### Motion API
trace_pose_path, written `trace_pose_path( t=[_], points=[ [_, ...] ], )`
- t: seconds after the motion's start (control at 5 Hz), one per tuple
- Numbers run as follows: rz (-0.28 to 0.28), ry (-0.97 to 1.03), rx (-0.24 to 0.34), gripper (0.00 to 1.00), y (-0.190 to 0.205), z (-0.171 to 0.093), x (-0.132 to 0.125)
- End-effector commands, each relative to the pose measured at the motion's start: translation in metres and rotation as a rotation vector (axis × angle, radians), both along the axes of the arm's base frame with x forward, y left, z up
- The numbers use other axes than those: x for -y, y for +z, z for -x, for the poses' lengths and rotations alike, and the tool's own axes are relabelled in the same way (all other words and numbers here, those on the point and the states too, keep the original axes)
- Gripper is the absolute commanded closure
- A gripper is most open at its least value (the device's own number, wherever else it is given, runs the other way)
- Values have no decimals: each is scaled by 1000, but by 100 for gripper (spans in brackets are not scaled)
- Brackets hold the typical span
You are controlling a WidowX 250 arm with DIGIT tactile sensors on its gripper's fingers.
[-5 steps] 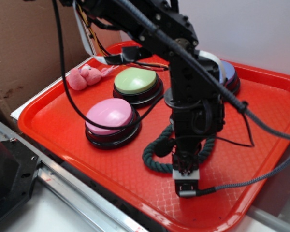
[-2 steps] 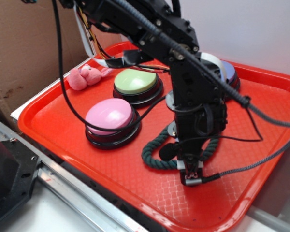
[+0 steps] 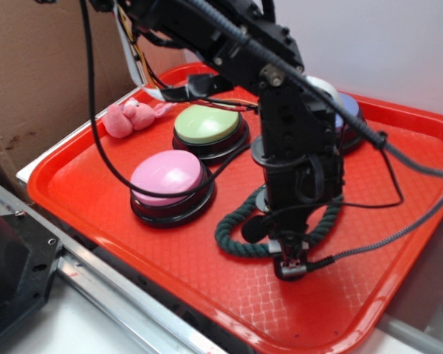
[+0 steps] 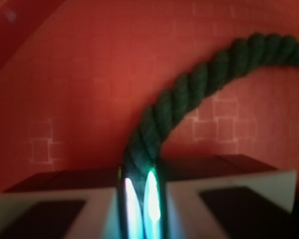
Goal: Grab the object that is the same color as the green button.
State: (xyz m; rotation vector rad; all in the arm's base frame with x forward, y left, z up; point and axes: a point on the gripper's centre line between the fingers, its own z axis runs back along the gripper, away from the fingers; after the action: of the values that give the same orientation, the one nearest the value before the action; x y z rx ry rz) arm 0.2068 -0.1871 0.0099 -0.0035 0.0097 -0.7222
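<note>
The green rope [image 4: 189, 94] lies on the red tray [image 3: 96, 184] by the wall, and my gripper [image 4: 139, 199] is squeezing it tight.

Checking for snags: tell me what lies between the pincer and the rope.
Nothing. In the wrist view the pincer is shut on the rope, over bare tray.

A dark green twisted rope [image 3: 232, 234] lies bent in a U on a red tray [image 3: 81, 184], its curve facing the tray's near edge. A dark part of the gripper shows over the inside of the bend. In the wrist view, the rope [image 4: 189, 94] arcs upward to the right. Behind it, well apart, a pale lime-green domed button [image 3: 207, 122] sits upright on a black round base.
</note>
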Motion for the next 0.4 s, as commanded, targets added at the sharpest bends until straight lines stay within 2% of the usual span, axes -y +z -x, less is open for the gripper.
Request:
trace_pose_path(
  t=[0.0, 0.2],
  points=[
    [80, 261, 76, 100, 98, -12, -46],
    [107, 368, 104, 100, 142, -6, -80]
  ],
)
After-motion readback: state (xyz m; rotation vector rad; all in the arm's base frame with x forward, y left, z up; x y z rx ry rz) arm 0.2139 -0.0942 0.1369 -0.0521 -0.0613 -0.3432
